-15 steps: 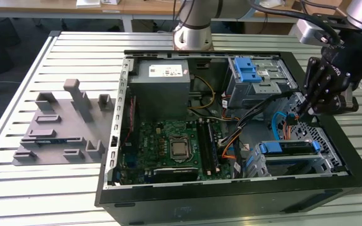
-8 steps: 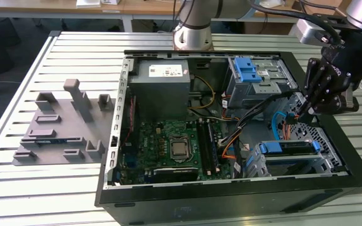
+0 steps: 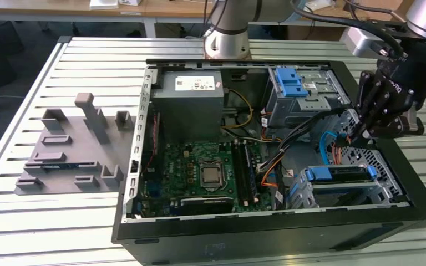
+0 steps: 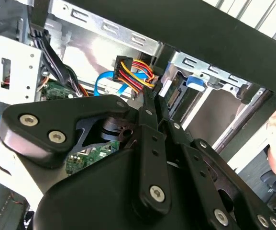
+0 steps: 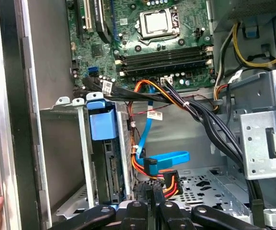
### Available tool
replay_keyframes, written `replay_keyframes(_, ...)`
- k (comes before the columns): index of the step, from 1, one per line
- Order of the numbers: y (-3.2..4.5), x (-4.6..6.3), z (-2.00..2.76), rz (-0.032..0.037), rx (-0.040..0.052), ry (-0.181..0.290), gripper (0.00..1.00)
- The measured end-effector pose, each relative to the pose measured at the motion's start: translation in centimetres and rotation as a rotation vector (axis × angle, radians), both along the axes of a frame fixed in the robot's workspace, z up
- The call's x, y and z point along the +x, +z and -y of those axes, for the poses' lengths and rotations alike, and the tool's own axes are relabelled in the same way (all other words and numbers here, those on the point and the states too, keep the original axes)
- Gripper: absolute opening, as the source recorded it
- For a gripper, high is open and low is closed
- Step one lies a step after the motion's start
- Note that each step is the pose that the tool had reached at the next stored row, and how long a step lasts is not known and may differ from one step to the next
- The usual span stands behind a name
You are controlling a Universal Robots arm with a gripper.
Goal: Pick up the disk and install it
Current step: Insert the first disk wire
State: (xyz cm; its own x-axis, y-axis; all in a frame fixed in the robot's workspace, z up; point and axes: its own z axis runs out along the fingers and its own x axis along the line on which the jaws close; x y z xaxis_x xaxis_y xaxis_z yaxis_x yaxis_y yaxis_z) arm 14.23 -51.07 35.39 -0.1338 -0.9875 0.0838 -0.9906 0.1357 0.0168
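The flat silver disk in its blue plastic bracket (image 3: 336, 174) sits on edge in the metal drive cage (image 3: 383, 188) inside the open black computer case (image 3: 272, 233). Above it, the black end effector (image 3: 364, 135) pinches a multicoloured power connector (image 5: 169, 182), fingers narrow.

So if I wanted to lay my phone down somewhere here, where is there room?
The slatted table is bare in front of the grey fixture. Inside the computer case it is crowded: motherboard, cables, drive cage, gripper.
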Motion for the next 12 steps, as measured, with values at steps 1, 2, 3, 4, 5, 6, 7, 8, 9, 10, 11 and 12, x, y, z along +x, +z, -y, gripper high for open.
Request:
replay_keyframes(1,0.0,-0.06,0.12,0.0006,0.0,0.003,0.16)
replay_keyframes(2,0.0,-0.11,0.23,0.0011,0.0,0.007,0.16)
replay_keyframes(3,-0.01,-0.13,0.31,0.0016,0.0001,0.013,0.16)
replay_keyframes(4,-0.02,-0.15,0.37,0.0024,0.0,0.02,0.16)
replay_keyframes(5,-0.03,-0.15,0.41,0.0035,0.0,0.029,0.16)
replay_keyframes(6,-0.05,-0.15,0.44,0.0049,0.0002,0.039,0.16)
replay_keyframes(7,-0.06,-0.16,0.48,0.0066,0.0001,0.048,0.16)
replay_keyframes(8,-0.06,-0.18,0.55,0.0087,-0.0001,0.055,0.16)
replay_keyframes(9,-0.08,-0.2,0.61,0.0108,-0.0001,0.06,0.16)
replay_keyframes(10,-0.11,-0.24,0.69,0.0129,-0.0001,0.065,0.16)
replay_keyframes(11,-0.13,-0.3,0.76,0.0145,0.0,0.068,0.16)
replay_keyframes(12,-0.14,-0.36,0.84,0.0153,0.0008,0.07,0.16)
